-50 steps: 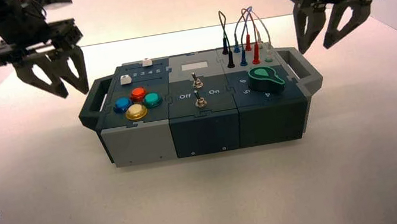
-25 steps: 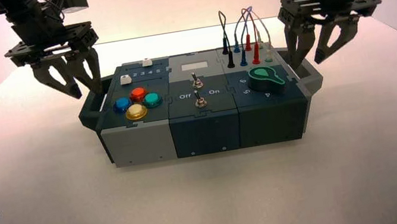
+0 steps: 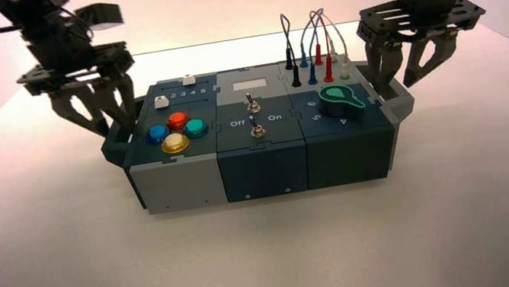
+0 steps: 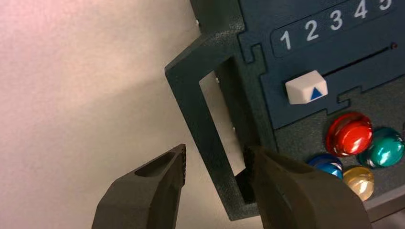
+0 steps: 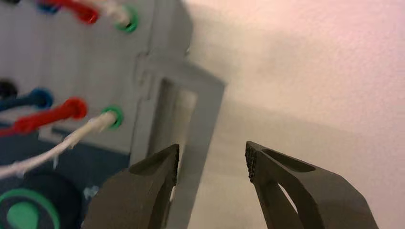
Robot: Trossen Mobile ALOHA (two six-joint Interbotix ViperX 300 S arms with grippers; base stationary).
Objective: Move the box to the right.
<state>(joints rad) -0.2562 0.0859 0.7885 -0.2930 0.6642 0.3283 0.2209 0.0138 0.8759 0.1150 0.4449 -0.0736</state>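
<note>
The box (image 3: 263, 165), long, dark teal and grey, stands across the middle of the white table. My left gripper (image 3: 108, 122) is open and lowered over the box's left handle (image 4: 200, 119). One finger (image 4: 153, 186) is outside the dark bar and the other (image 4: 296, 191) is on the box side of it, neither touching. My right gripper (image 3: 397, 78) is open too, straddling the grey right handle (image 5: 205, 109). One of its fingers (image 5: 143, 191) sits at the handle's opening and the other (image 5: 296, 191) is out over the table.
On top of the box are red (image 4: 349, 133), green (image 4: 387, 145), blue (image 4: 327, 164) and yellow (image 4: 359, 175) buttons, and a white slider (image 4: 306, 87) under numbers 1 to 5. Two toggle switches (image 3: 253, 117), a green knob (image 3: 339, 101) and plug wires (image 3: 313, 45) are there too. White table (image 3: 473, 178) surrounds it.
Both grippers came down and inward from above the box's ends until their open fingers straddle the side handles. The box has not moved.
</note>
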